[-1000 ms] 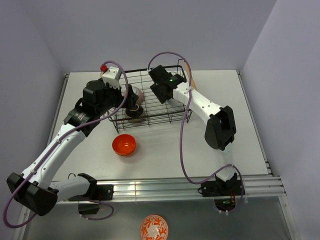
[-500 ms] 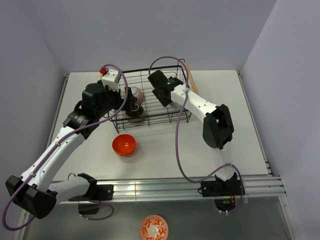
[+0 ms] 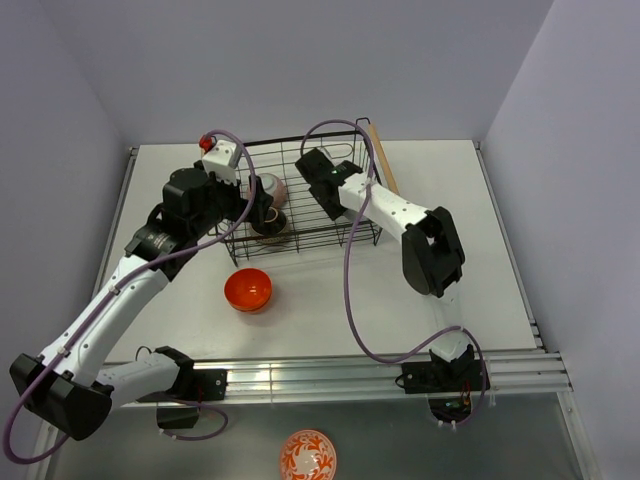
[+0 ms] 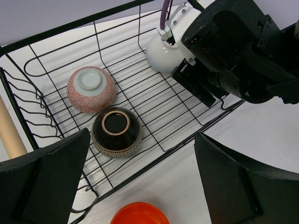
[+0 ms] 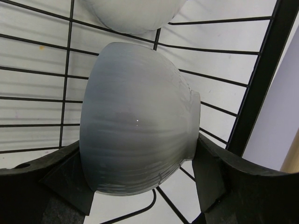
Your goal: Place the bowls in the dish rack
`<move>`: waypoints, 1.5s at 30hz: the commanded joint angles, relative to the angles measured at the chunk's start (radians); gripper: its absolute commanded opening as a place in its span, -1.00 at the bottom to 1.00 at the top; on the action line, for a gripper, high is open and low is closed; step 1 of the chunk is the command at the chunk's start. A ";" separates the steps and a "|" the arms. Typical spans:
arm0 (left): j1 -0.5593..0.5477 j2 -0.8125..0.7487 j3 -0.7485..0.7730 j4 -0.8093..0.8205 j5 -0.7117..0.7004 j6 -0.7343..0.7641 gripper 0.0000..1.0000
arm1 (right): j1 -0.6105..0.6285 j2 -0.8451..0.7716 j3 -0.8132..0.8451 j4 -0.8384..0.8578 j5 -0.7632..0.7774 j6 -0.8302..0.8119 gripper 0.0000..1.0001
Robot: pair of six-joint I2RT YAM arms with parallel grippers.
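1. The right claw [image 5: 140,175] is clamped on a white bowl [image 5: 135,126], tipped low over the wires of the rack [image 5: 261,70]; we judge this is to set it beside another white bowl [image 5: 133,14].
2. The left claw [image 4: 142,182] hangs wide apart, empty, over the rack's left end, above a pink bowl [image 4: 91,88] and a dark bowl [image 4: 116,132], both upside down.
3. An orange bowl [image 3: 248,289] sits on the white table [image 3: 330,320] off the rack's near edge; lilac walls [image 3: 300,60] surround.

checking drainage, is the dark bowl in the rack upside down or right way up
Upside down: the dark bowl shows its foot ring up, on the dish rack wires.
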 commanded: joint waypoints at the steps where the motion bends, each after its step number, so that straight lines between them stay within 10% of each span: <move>1: 0.003 -0.033 -0.011 0.042 -0.005 0.016 0.99 | 0.007 0.008 0.003 0.016 0.090 0.020 -1.00; 15: 0.006 -0.050 -0.031 0.037 -0.005 0.033 0.99 | 0.005 0.074 0.035 -0.004 0.107 0.041 -0.85; 26: 0.009 -0.054 -0.043 0.047 -0.005 0.036 0.99 | 0.007 0.076 0.044 -0.045 -0.002 0.055 0.99; 45: 0.015 -0.059 -0.055 0.042 -0.004 0.037 0.99 | -0.009 0.051 0.108 -0.080 -0.238 0.049 1.00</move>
